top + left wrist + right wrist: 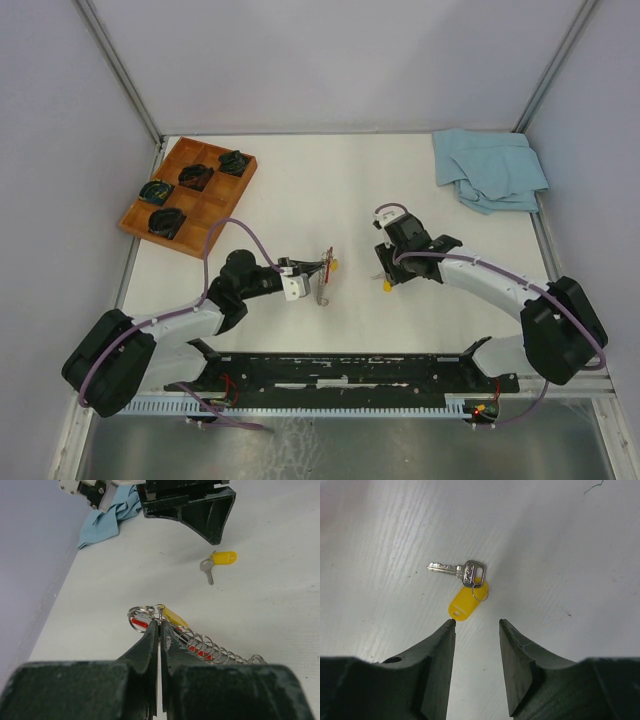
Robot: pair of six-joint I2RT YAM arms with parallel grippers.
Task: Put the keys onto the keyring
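Checking the left wrist view first: the left gripper (pixel 160 624) is pinched tight on the thin metal keyring (pixel 141 613), fingers meeting with no gap. A yellow tag, a curved red strap and a silver coiled chain (pixel 215 652) hang off that ring, the chain trailing along the right side of the fingers. The bundle is lifted well clear of the white counter (pixel 260 605).

The small silver metal key (pixel 456 569) lies flat on the counter, apart from the keyring and not threaded on it. A small wire loop through its head joins it to a yellow oval fob (pixel 465 603). In the right wrist view the blade points left, and the fob's lower end sits just ahead of the right gripper (pixel 477 624). That gripper is open, fingers spread with nothing between them.

From the top camera, the two grippers face each other mid-counter, the left with the keyring at its tip, the right with the key just beside its fingertips.

The crumpled blue cloth (pixel 490 168) lies in the far right corner. The wooden tray (pixel 213 207) with black coiled items (pixel 196 177) sits at the far left. Both are well apart from the grippers.
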